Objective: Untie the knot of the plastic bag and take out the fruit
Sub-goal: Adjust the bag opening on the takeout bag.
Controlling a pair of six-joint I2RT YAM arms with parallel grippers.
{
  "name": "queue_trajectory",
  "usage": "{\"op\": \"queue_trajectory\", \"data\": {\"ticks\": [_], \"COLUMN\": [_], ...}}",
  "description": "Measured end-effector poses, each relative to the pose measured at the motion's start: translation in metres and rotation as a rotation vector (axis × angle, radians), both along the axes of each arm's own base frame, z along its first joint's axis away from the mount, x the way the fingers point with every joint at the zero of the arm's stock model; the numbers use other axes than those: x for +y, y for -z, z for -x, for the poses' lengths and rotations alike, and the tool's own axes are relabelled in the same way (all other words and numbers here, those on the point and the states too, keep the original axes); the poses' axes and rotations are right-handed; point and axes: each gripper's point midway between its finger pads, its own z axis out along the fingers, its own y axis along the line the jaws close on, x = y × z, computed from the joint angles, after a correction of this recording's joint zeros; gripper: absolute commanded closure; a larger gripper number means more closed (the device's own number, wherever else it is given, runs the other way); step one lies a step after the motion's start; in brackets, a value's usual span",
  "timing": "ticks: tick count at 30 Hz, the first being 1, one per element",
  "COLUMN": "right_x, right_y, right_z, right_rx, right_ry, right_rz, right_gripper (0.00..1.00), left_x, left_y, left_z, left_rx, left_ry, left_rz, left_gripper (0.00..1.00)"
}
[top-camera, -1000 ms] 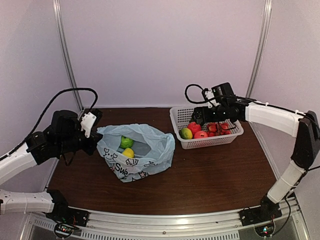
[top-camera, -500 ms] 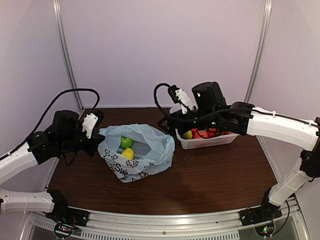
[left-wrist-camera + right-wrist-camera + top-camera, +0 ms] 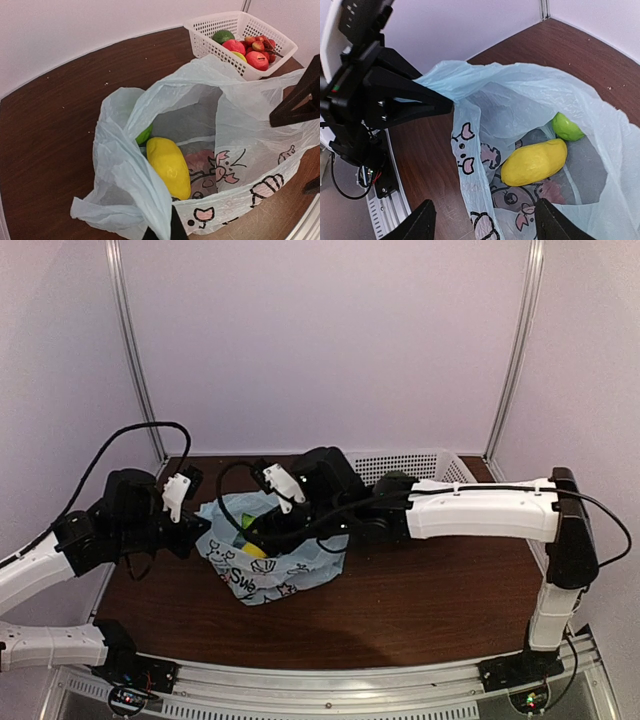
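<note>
The pale blue plastic bag (image 3: 290, 575) sits left of centre on the dark wooden desk (image 3: 430, 590) in the overhead view, with its mouth gaping wide. The left claw (image 3: 165, 231) is clamped tight on a fold of the bag's rim, at the bottom edge of the left wrist view, and holds that side up. The right claw (image 3: 485, 225) hangs over the mouth, jaws well apart and nothing between them. Its two black fingers frame the lower edge of the right wrist view. Inside the bag lie a yellow mango-shaped fruit (image 3: 535, 162) and a green fruit (image 3: 566, 127) just beside it to the upper right. The white perforated basket (image 3: 215, 52), upper right in the left wrist view, holds red fruits (image 3: 257, 60) and a dark green fruit (image 3: 223, 36).
</note>
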Motion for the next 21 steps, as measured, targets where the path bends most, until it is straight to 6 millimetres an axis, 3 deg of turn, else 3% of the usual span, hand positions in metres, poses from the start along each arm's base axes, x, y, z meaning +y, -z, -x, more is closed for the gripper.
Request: {"op": "queue_trajectory", "data": {"ticks": [7,10,12,15,17,21], "right_x": [0.026,0.028,0.028,0.030,0.032,0.033], "right_y": [0.088,0.116,0.126,0.134,0.137,0.147], "right_z": [0.009,0.018,0.026,0.039,0.049,0.068], "right_rx": [0.086,0.108,0.115,0.114,0.123,0.133], "right_ry": [-0.049,-0.067,-0.085,-0.122,-0.145,-0.198], "right_rz": [0.116,0.163,0.177,0.184,0.181,0.186], "right_gripper": [0.30,0.40,0.51,0.79,0.86,0.88], "left_x": [0.005,0.004,0.003,0.002,0.002,0.004], "left_y": [0.018,0.018,0.017,0.016,0.015,0.018], "left_z": [0.012,0.013,0.013,0.012,0.011,0.009], "left_rx": [0.059,0.073,0.077,0.080,0.086,0.096], "left_ry": [-0.057,-0.067,-0.072,-0.083,-0.095,-0.128], "left_rz": [0.114,0.150,0.166,0.187,0.201,0.225], "left_gripper": [1.00,1.00,1.00,1.00,1.00,1.00]}}
